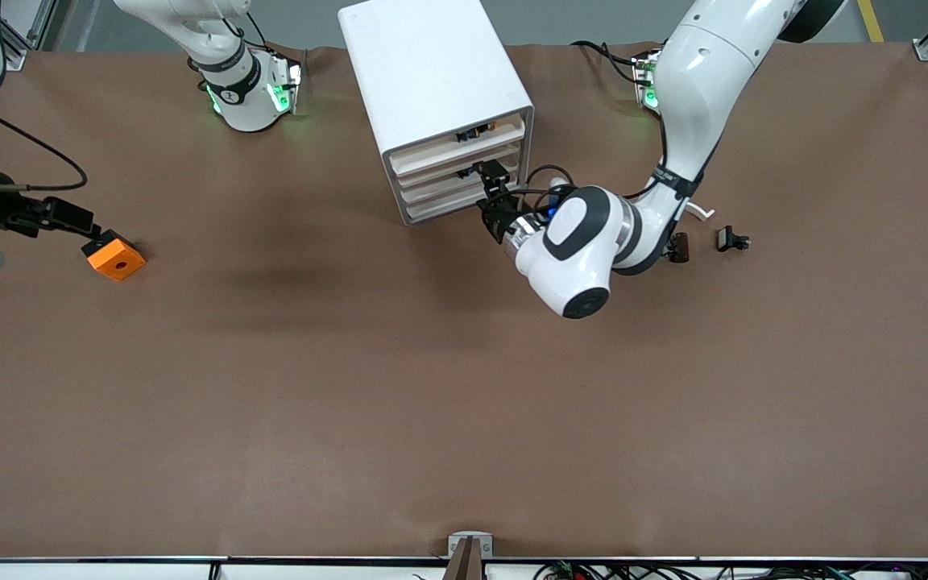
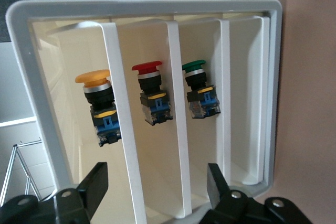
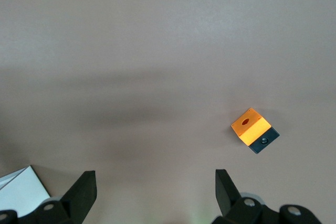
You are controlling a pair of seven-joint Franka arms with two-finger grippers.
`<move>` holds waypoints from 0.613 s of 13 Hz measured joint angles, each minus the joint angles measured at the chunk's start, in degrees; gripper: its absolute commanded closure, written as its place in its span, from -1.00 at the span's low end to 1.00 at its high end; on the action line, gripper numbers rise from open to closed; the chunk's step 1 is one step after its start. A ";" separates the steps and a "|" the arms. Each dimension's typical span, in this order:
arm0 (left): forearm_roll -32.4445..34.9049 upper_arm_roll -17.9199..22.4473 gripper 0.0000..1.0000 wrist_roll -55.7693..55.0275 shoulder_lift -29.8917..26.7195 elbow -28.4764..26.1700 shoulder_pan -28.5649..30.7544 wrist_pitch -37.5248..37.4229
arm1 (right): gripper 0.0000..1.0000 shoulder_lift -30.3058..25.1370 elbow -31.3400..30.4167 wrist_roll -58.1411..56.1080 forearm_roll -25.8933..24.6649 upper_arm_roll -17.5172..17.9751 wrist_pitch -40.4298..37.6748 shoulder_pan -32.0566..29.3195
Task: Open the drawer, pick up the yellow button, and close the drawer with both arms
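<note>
Worktop: brown, carrying everything here.
Cabinet: a white box with four shallow drawers, standing between the two arm bases.
Left arm: bends down from its base to the cabinet's front.
Right arm: waits at its own end of the worktop.
Drawer: the second from the top, cream-white, in front of the left claw.
Left claw: fingers spread wide, holding nothing, right in front of the drawers.
Right claw: spread wide and empty, above bare worktop near the orange block.
Button: orange-yellow cap, black body, blue base, in the top drawer.
Other buttons: a red one and a green one in the two drawers below it.
Black clips: two, near the left arm's end.
</note>
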 measured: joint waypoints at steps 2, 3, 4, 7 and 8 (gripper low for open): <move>-0.21 -0.01 -0.11 -0.04 0.32 0.02 -0.66 0.00 | -1.00 2.49 1.48 0.00 -0.05 -0.25 0.08 -0.48; -0.75 -0.01 -0.10 -0.11 0.41 0.02 -0.83 -0.03 | -1.00 3.00 1.97 0.00 -0.13 -0.32 0.08 -0.54; -1.58 -0.01 -0.10 -0.32 0.46 0.02 -0.92 -0.14 | -1.00 3.16 2.26 0.00 -0.29 -0.29 0.05 -0.54; -2.43 -0.02 -0.10 -1.42 0.52 0.02 -1.57 -0.60 | -1.00 3.16 2.67 0.04 -0.42 -0.31 -0.24 -0.55; -2.44 -0.03 -0.10 -1.54 0.53 0.02 -1.95 -0.90 | -1.00 3.16 2.66 0.06 -0.42 -0.33 -0.40 -0.58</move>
